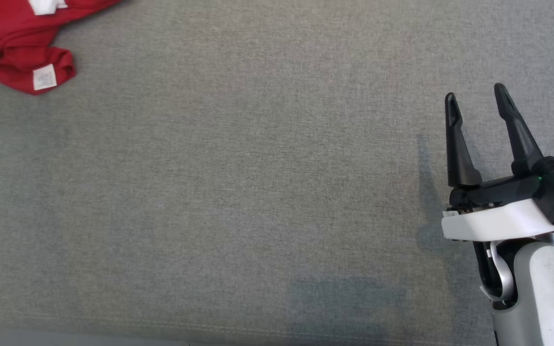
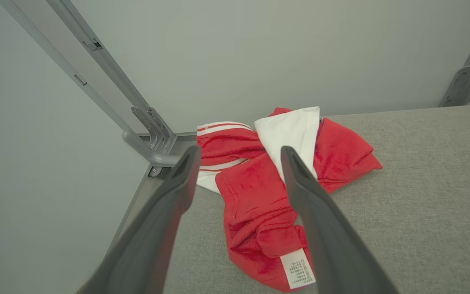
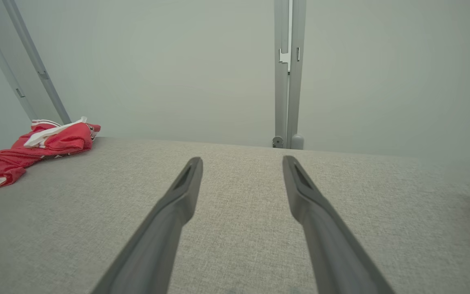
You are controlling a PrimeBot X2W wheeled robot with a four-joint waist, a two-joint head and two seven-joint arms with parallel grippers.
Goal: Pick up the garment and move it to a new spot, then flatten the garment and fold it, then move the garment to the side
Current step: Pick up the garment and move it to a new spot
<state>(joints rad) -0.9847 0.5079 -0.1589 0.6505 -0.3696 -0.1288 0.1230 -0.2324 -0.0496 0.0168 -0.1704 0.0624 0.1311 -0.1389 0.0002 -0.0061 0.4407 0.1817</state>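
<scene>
While the red and white garment [image 1: 17, 62] lies crumpled at the far left corner of the grey cloth-covered table [image 1: 258, 192], the right gripper [image 1: 475, 93] sits well apart from it on the right side, fingers spread wide and empty. The left gripper [image 2: 240, 151] points at the garment from nearby, fingers likewise spread, grasping nothing. A white label [image 2: 298, 269] faces up.

Grey woven fabric covers the table [image 1: 258, 192], evenly lit with soft shadows. Behind it rises a plain pale wall [image 3: 157, 61]. An upright grey metal post [image 3: 288, 81] stands at the far edge, and slanted struts [image 2: 92, 69] meet one corner.
</scene>
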